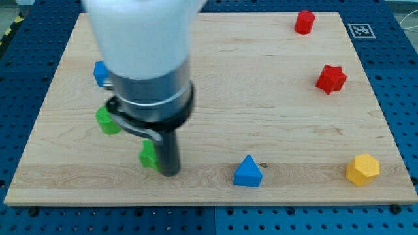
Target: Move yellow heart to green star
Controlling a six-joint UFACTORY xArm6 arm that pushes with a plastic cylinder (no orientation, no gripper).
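No yellow heart shows; the arm's wide body covers much of the board's left half. My tip [170, 173] rests on the board near the bottom edge, left of centre. A green block [148, 155] touches the rod's left side and is partly hidden by it, so I cannot make out its shape. A second green block [106, 121] sits further up and left, partly behind the arm's collar. The only yellow block in view is a hexagon [362, 170] at the bottom right, far from my tip.
A blue block [100, 73] peeks out left of the arm. A blue triangle [248, 172] lies right of my tip near the bottom edge. A red star [331, 78] and a red cylinder [304, 22] sit at the upper right.
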